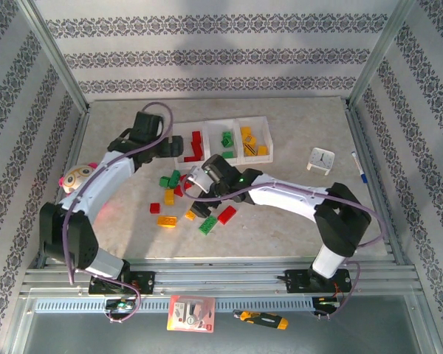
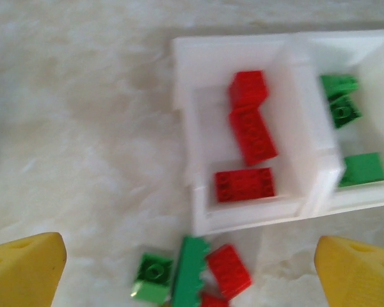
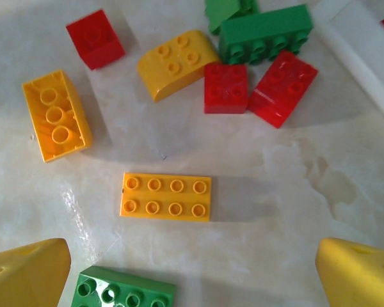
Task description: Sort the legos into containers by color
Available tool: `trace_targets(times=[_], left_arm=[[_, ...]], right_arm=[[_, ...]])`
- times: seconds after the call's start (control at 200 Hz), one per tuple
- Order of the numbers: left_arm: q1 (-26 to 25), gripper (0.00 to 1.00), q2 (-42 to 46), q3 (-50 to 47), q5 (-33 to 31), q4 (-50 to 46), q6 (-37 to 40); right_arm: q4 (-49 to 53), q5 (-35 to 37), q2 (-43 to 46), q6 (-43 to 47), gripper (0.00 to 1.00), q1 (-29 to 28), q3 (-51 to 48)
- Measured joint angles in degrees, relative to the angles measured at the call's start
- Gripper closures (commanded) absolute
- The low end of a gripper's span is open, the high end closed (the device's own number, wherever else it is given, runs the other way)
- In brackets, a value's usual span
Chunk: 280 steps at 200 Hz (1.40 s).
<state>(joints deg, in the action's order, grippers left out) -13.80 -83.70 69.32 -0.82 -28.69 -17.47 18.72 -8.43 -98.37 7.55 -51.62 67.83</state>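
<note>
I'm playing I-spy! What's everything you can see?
boxes: three, white, joined, on the table
red bricks: three, left box
green bricks: some, middle box
yellow bricks: some, right box
loose bricks: about ten, red, green, yellow, in front of boxes
clock: one, white, right of boxes
pen: one, blue-white, table's right edge
card: one, red, near ledge
tool: one, yellow-black, beside the card
left gripper: one, yellow-tipped, open, by left box
right gripper: one, yellow-tipped, open, above loose bricks

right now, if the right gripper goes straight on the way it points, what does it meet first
Likely the yellow eight-stud brick, lying between the open fingers of the right gripper; depth is unclear, so it may touch bare table first.
</note>
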Motion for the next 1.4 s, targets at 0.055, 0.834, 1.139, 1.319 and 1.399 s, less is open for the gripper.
trace_targets(times=[0.055, 0.834, 1.139, 1.319, 1.399], left_arm=[[2.0, 0.01, 1.9, -2.7, -0.5, -0.1, -0.5], [7.6, 0.01, 12.9, -13.6, -1.3, -2.2, -0.1], [7.6, 0.01, 12.2, -14.1, -1.1, -2.2, 0.7], [7.6, 0.01, 12.2, -14.4, -1.1, -2.1, 0.7], [7.6, 0.01, 12.2, -14.4, -1.1, -2.1, 1.0]], right_arm=[[0.9, 0.5, -1.8, 0.6, 0.02, -0.9, 1.1], [11.1, 6.1, -22.1, 1.4, 0.02, -4.5, 17.2], [12.9, 6.1, -23.1, 1.5, 0.22, -5.1, 19.0], [13.1, 5.7, -23.1, 1.4, 0.3, -5.5, 19.0], [13.0, 5.6, -23.1, 1.5, 0.35, -5.6, 19.0]])
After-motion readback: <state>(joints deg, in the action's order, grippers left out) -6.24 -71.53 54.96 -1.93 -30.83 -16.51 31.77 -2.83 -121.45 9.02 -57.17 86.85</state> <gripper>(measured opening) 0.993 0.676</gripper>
